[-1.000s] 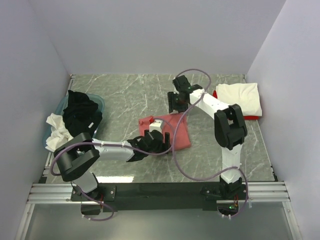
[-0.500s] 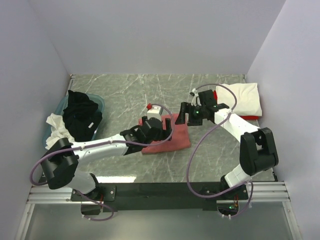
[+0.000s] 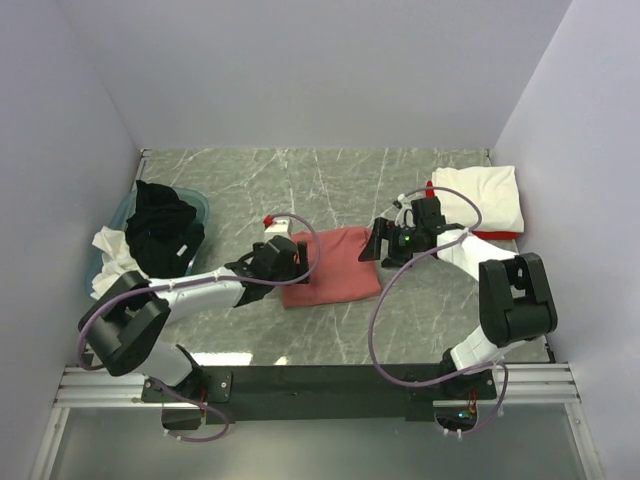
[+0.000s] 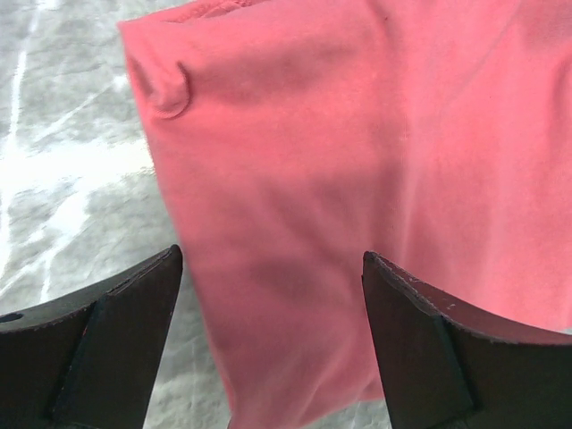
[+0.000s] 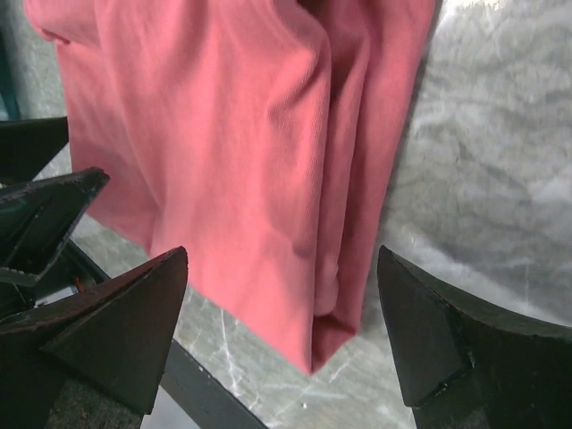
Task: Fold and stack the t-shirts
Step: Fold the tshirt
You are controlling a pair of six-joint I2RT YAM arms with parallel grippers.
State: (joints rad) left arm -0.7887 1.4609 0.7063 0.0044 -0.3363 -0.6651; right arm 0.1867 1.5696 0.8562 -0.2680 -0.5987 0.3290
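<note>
Left end effector (image 3: 292, 262), right end effector (image 3: 376, 244) now at salmon t-shirt's (image 3: 335, 276) sides

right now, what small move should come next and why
Probably lower and close both jaws on the edges of the folded salmon-pink cloth t-shirt: it lies flat between them, both stand open, empty, and the cream-white folded cloth shirt waits nearby.

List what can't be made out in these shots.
- Red t-shirt: top view, nearly all under the cream-white t-shirt; only an edge shows.
- Teal basin: top view, its inside covered by the black t-shirt.
- Salmon-pink t-shirt: both wrist views, cut off by frame edges.
- White t-shirt: top view, crumpled by the basin, shape unreadable.
</note>
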